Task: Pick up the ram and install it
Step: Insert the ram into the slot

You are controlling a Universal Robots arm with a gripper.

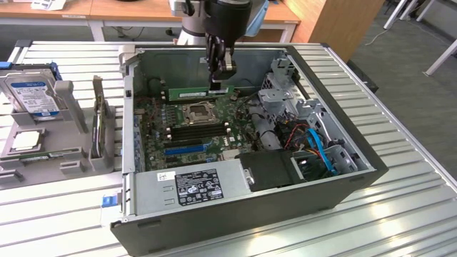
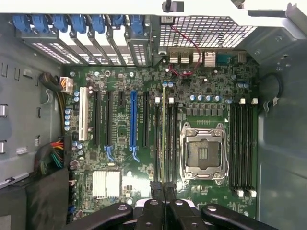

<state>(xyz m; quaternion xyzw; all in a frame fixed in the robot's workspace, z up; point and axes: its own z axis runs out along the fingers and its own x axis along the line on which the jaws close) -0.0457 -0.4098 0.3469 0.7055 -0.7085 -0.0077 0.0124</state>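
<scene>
A slatted metal bench (image 1: pixel 400 203) carries an open computer case (image 1: pixel 250 214), which lies on its side with its inside facing up. On the exterior view's left, a grey holder (image 1: pixel 68 107) on the bench keeps a hard drive (image 1: pixel 32 93) standing on edge. Inside the case, a grey power supply (image 1: pixel 192 184) sits along the near wall. Beyond it lies the green motherboard (image 1: pixel 160 115) (image 2: pixel 206 76). Blue cables (image 1: pixel 318 147) run through the compartment on the exterior view's right.

On the board, the open CPU socket (image 1: pixel 198 111) (image 2: pixel 203 151) has a bank of black memory slots (image 1: pixel 196 130) (image 2: pixel 242 143) on each side. The blue expansion slot (image 1: pixel 182 149) (image 2: pixel 133 120) lies further out.

The arm (image 1: pixel 228 16) reaches down into the case from above. Its jaws are nearly closed, pinching the ram (image 1: pixel 196 94) (image 2: pixel 164 134) by its upper edge. The stick hangs level on its long edge, raised clear of the board. In the wrist view it appears edge-on as a thin line. There it runs lengthwise over the slot bank between the socket and the blue slot, and it is not seated in any slot.
</scene>
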